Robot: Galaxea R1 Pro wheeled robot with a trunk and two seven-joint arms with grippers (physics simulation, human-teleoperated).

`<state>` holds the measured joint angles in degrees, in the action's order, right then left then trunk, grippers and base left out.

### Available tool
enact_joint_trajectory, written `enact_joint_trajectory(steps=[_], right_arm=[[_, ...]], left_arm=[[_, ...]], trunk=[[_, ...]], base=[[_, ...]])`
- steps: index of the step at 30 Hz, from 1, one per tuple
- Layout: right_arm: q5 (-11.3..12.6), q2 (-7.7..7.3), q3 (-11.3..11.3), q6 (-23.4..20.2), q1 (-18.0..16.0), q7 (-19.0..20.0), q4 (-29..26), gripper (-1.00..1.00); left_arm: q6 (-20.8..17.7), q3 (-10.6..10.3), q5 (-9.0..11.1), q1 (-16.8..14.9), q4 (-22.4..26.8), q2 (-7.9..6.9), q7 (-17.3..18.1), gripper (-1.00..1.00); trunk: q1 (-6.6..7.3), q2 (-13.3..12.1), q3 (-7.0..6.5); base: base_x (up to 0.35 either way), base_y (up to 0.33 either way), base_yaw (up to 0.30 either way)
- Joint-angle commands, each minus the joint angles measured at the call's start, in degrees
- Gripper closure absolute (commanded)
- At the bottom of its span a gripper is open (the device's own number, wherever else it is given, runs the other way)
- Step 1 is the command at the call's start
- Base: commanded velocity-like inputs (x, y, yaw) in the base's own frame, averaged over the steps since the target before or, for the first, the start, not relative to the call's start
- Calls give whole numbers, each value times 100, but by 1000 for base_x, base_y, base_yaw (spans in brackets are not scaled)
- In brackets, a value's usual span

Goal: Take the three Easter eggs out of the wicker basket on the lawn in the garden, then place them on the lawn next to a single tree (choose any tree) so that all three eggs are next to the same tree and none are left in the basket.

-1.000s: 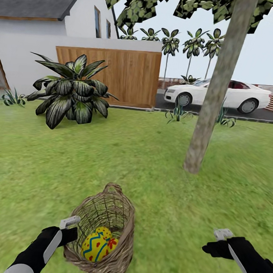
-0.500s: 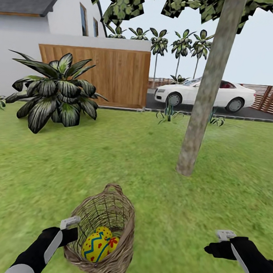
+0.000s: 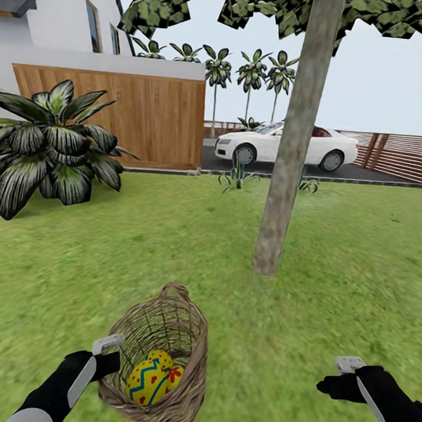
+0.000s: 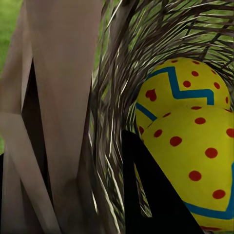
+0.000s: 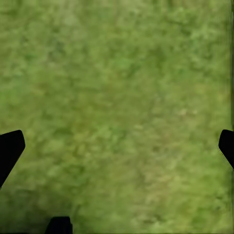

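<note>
At my left hand: my left gripper (image 3: 118, 361) is clamped on the wall of the wicker basket (image 3: 178, 386), one finger outside, one inside.
Eggs: the Easter eggs (image 3: 150, 377) lie inside the basket; I can make out two (image 4: 190, 146), touching, and cannot tell about a third.
Right side: my right gripper (image 3: 332, 384) is empty, fingertips (image 5: 9, 148) well apart over the lawn (image 3: 331, 290).
Ahead: the tree (image 3: 284, 172) stands forward and slightly right of the basket.
Judgement: the right arm is the free one for lifting eggs toward the trunk.

Head faces tree (image 3: 291, 147); wrists close: basket (image 4: 112, 97), lawn (image 5: 117, 97).
</note>
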<state>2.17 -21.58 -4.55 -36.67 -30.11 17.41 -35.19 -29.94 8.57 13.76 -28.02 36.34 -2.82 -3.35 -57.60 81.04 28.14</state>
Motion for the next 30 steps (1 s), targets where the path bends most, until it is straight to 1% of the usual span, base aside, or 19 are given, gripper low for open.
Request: enact_joint_trajectory(steps=[1,6,16,23,27,30], right_arm=[[25,-10,-26,-25,-4,-1,-5,-100],[39,-43,-11,-24,-3,-1,-5,-100],[44,-25,-32,-24,-3,-8,-5,-100],[38,-55,-21,-24,-3,-9,-5,-100],[38,-47,-28,-25,-3,-9,-3,-100],[38,-32,-40,-27,-3,-9,-5,-100]], left_arm=[[-30,4,89,-2,14,-4,-27,100],[-30,4,87,-2,6,1,-34,100],[-30,4,92,-2,5,10,-35,100],[-21,13,93,-2,5,10,-35,100],[-21,11,92,-2,5,55,-35,100],[-21,10,92,-2,5,62,-35,100]], trunk=[[-3,3,2],[-3,3,-15],[-3,3,-16],[-3,3,-12],[-3,3,-12],[-3,3,-12]], base=[[338,0,-199],[338,0,-194],[338,0,-183],[338,0,-55],[338,0,-1],[338,0,0]])
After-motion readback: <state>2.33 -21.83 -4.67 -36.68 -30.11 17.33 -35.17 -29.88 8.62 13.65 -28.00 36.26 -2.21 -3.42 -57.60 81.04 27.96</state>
